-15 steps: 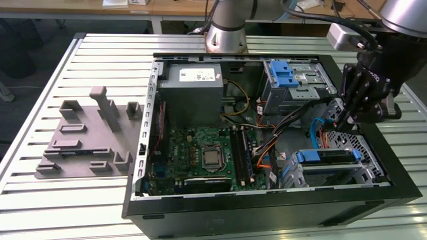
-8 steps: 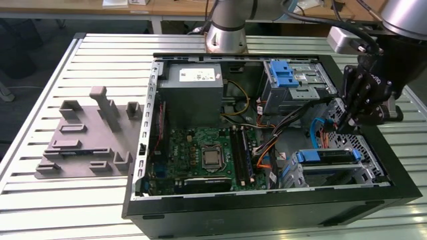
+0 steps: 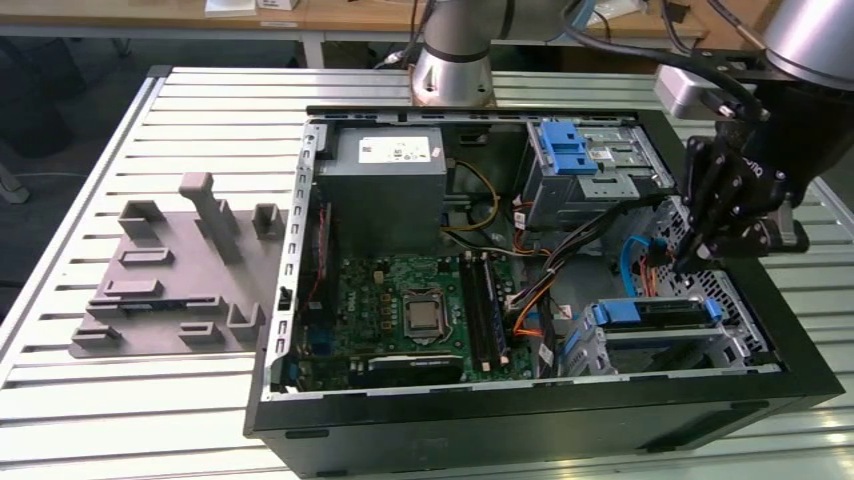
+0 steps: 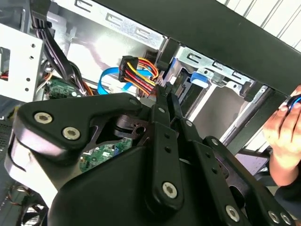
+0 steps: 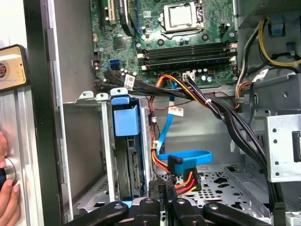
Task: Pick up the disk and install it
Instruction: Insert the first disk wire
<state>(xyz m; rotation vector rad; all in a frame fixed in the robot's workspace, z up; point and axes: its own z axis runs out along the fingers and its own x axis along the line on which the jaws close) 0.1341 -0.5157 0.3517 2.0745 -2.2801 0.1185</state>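
Closed on something, the pincer (image 5: 162,190) is seen above cables; the disk (image 5: 128,155), lower left, seems already seated in its bay.

The open computer case (image 3: 534,400) lies on the slatted table (image 3: 80,420), with a moulded tray (image 3: 174,270) beside it at the exterior view's left. Inside, the motherboard (image 3: 400,310) sits below the power supply (image 3: 387,190). The disk (image 3: 654,312) sits in the cage (image 3: 741,345) at the case's corner toward the exterior view's right, with the gripper (image 3: 694,255) just above it.
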